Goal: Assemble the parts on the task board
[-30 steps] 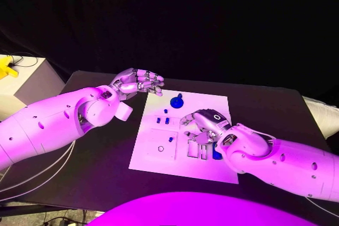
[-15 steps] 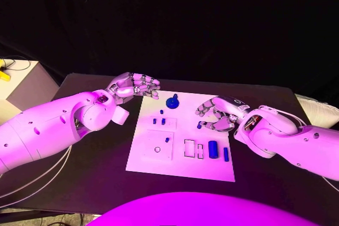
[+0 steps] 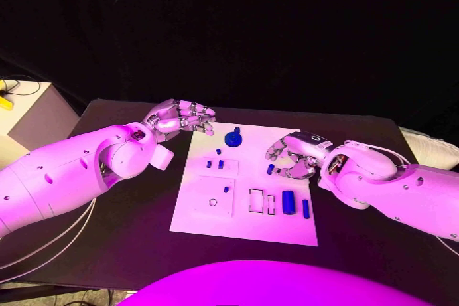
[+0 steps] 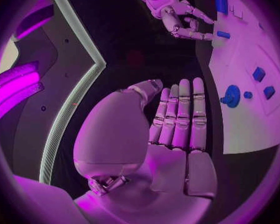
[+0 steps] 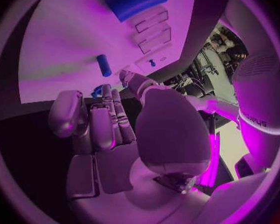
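Lying flat at the middle of the black table (image 3: pixel 363 147): white task board (image 3: pixel 251 220). Standing at the board's far edge: round blue knob-like part (image 3: pixel 234 138). Sitting nearer the board's left side: two small blue parts (image 3: pixel 214 164) side by side, one tiny blue peg (image 3: pixel 225 188) below them. Lying toward the board's near right: thick blue cylinder (image 3: pixel 288 202), thin blue bar (image 3: pixel 306 208) just beside it. Counting seven blue pieces apart from the hands, plus one small blue piece (image 3: pixel 270 168) at the right fingertips.

Hovering over the board's right half: right hand (image 3: pixel 294 156), fingers curling in around that small piece; cannot tell whether actually gripping it. Hanging just off the board's far left corner: left hand (image 3: pixel 182 115), fingers curled, nothing in it.

Surrounding the table: dark backdrop; pale box-like stand (image 3: pixel 34 113) sitting well off the board's left.
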Tool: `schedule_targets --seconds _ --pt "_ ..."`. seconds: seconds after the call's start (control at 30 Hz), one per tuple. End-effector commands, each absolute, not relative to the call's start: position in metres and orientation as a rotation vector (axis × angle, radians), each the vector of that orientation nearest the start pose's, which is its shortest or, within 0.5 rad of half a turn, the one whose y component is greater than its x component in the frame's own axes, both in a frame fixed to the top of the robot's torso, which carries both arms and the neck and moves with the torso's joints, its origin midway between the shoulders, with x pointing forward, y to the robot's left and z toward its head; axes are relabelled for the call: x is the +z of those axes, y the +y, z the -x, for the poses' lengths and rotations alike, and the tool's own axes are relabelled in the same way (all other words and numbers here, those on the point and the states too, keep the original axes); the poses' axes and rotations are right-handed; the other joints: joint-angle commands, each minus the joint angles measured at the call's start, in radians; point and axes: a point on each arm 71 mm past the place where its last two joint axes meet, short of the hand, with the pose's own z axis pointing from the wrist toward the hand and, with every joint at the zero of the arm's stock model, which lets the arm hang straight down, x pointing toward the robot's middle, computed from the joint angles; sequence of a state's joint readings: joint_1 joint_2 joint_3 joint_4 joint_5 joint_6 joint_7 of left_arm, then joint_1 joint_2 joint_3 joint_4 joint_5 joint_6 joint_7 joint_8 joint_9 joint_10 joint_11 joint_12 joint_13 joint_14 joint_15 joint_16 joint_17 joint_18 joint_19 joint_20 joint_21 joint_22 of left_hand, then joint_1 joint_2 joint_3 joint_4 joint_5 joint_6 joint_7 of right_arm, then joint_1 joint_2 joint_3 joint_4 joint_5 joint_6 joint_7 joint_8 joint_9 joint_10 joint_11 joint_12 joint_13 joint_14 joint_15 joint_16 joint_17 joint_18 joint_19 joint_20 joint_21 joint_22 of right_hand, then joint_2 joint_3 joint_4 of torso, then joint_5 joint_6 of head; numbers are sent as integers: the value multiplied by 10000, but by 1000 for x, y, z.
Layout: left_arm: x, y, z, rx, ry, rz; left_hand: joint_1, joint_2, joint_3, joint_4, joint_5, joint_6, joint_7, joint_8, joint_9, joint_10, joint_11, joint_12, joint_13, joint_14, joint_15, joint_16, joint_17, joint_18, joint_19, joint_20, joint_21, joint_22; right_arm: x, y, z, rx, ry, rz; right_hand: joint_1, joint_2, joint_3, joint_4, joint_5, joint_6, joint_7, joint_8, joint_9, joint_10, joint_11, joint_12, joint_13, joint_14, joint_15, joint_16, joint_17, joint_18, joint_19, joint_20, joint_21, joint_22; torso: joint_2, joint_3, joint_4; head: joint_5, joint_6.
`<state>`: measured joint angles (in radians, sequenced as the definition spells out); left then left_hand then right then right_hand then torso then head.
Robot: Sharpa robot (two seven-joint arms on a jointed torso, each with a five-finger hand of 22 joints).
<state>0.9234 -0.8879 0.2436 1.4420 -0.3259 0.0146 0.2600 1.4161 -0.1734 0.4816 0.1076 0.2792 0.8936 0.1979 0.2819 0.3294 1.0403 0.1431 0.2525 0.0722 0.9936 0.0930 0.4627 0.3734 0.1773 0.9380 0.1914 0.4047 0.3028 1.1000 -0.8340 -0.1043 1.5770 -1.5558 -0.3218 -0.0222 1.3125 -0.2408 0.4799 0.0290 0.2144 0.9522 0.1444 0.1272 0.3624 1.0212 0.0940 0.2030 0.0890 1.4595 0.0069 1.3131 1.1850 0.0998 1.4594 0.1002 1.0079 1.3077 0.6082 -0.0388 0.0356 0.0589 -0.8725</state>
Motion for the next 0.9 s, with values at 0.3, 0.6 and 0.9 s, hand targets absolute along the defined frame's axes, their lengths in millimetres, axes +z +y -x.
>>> schedule_targets --seconds 0.3,0.6,0.9 --pt "-220 244 -477 -16252 16513 9580 -30 37 -34 -21 -9 4 62 -29 -18 -6 45 -41 -13 69 32 -71 15 4 23 7 -67 1 -253 -165 -444 6452 17336 3847 125 153 118 62 -89 139 19 5 10 108 -22 73 -27 249 -30 96 52 -109 140 -26 117 821 3 -19 20 -6 -1" --pt "-220 244 -477 -16269 16523 9579 -30 37 -34 -21 -9 4 62 -29 -18 -6 45 -41 -13 69 32 -71 15 4 23 7 -67 1 -261 -163 -443 6225 17704 4127 138 162 271 110 -118 402 19 123 55 328 -41 164 -32 279 -45 133 99 -128 185 -40 240 868 4 -4 13 29 -1" --pt "-220 245 -477 -16250 16523 9585 -30 37 -34 -21 -9 4 62 -29 -18 -6 45 -41 -13 69 32 -71 15 4 23 7 -67 1 -266 -163 -443 6012 17832 4319 131 160 307 125 -112 456 25 146 64 378 -44 178 -34 282 -48 134 100 -134 195 -44 273 881 3 -1 9 36 -1"
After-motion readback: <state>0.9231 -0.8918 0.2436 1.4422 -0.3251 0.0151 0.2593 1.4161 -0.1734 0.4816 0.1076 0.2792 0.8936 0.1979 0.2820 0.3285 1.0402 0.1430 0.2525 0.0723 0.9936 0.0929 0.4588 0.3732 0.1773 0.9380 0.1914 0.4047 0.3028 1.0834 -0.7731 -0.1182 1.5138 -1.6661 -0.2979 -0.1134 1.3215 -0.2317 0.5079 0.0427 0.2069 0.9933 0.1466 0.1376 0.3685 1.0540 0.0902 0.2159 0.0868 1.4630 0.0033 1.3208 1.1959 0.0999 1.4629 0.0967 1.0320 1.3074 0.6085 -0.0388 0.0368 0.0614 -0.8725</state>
